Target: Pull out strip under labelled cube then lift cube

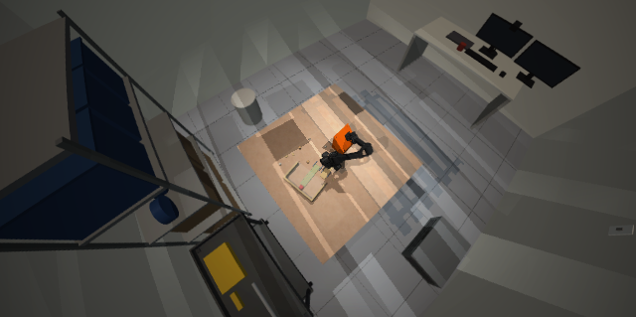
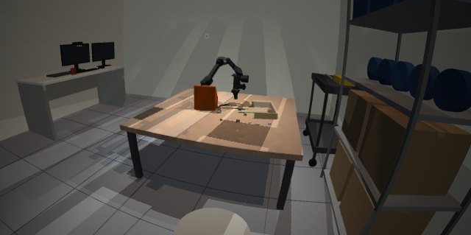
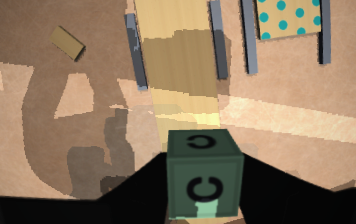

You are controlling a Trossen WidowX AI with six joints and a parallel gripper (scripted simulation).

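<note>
Wrist view, looking straight down: large wooden table (image 3: pixel 39 125) with patchy brown top filling the background; long pale-yellow flat strip (image 3: pixel 181 55) running up the middle between two grey rails; second strip with teal dots (image 3: pixel 289 17) lying well apart at upper right, between its own rails; small tan block (image 3: pixel 67 43) loose at upper left.

Green cube marked with a black letter C (image 3: pixel 205 175) seen at bottom centre, clamped in the black parallel-jaw gripper (image 3: pixel 205 200), dark finger bodies flanking its left and right faces. Jaws partly closed, stopped by the cube's width. Cube apparently lifted off the table, near end of the yellow strip visible beyond and below it; exact height not readable from above.

Judged rigid and light: sharp edges, flat smooth faces, no give under the squeeze. Smooth sides likely slippery, so best taken square across two opposite faces near mid-height, as appears the case now. Off-centre grip would risk a twist and a drop.

Exterior view: black six-joint arm (image 2: pixel 222 67) arched over the table beside a large orange box (image 2: pixel 205 97), wrist pointing down near a shallow tan tray (image 2: pixel 266 115); cube too small to make out there.

Hold-up step seemingly under way.
</note>
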